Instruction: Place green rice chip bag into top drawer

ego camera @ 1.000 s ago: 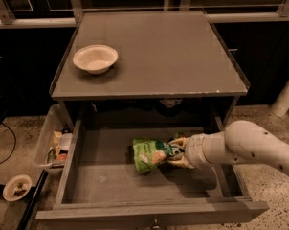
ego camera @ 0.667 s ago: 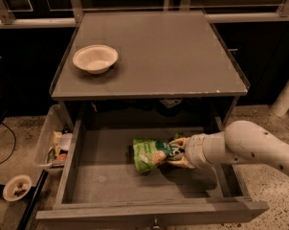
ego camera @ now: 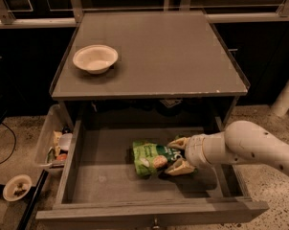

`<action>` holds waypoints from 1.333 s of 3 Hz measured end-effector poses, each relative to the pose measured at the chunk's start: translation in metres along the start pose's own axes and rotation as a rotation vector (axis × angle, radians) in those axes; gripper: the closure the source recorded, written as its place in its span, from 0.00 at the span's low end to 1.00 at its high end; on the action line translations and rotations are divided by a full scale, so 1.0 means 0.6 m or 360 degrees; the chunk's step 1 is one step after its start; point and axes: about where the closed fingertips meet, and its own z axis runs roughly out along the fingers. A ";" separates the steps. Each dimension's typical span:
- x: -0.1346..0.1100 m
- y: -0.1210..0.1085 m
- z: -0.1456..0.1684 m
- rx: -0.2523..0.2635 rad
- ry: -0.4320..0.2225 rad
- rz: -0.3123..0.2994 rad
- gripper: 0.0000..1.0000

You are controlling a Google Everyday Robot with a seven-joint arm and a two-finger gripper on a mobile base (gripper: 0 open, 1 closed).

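Camera view showed the claw inside the top drawer, its fingers opening at the green rice chip bag lying there.

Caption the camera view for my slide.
Gripper releases the green rice chip bag inside the open top drawer; a white bowl sits on the cabinet.

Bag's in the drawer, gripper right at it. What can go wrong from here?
1. The gripper sits at the right end of the bag, low inside the drawer. If the bag clings to it on retreat, it may get dragged out.
2. The arm crosses low over the drawer's right wall, so a sideways withdrawal could catch that wall.
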 end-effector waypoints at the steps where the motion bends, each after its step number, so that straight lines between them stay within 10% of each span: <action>1: -0.010 -0.001 -0.006 0.0001 -0.0019 -0.0026 0.00; 4: -0.041 -0.054 -0.119 0.0153 0.0083 -0.0283 0.00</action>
